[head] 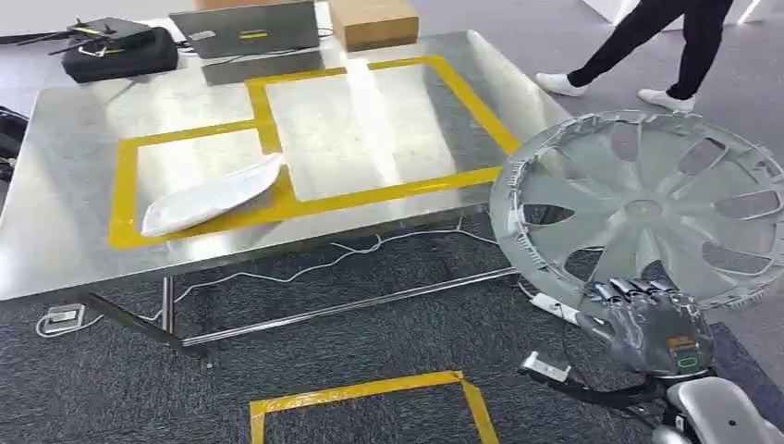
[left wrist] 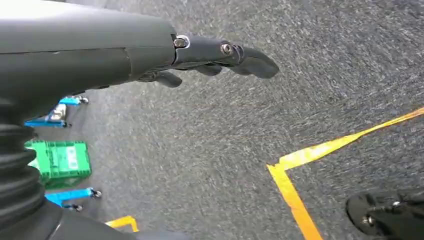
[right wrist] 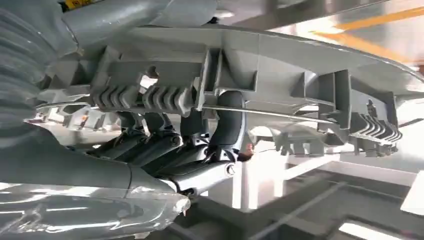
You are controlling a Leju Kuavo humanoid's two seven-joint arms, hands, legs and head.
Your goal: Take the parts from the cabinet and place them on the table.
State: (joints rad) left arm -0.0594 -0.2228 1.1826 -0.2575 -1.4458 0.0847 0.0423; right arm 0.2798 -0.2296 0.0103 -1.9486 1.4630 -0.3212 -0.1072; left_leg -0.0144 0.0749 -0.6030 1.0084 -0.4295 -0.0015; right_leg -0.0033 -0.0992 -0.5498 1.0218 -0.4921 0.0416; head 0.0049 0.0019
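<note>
Upright, the wheel cover (head: 641,209) faces the camera, right hand (head: 653,326) fingers (right wrist: 227,125) gripping its lower rim.

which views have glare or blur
Head view: ceiling light glares off the steel table, the edges soft. Left wrist view: carpet streaked with motion blur. Right wrist view: bright washed-out patches behind the wheel cover.

Upright dark grey panel, cardboard box (head: 373,20), black case (head: 120,48) at table's far edge, person's legs (head: 647,42), green crate (left wrist: 60,162) on carpet
</note>
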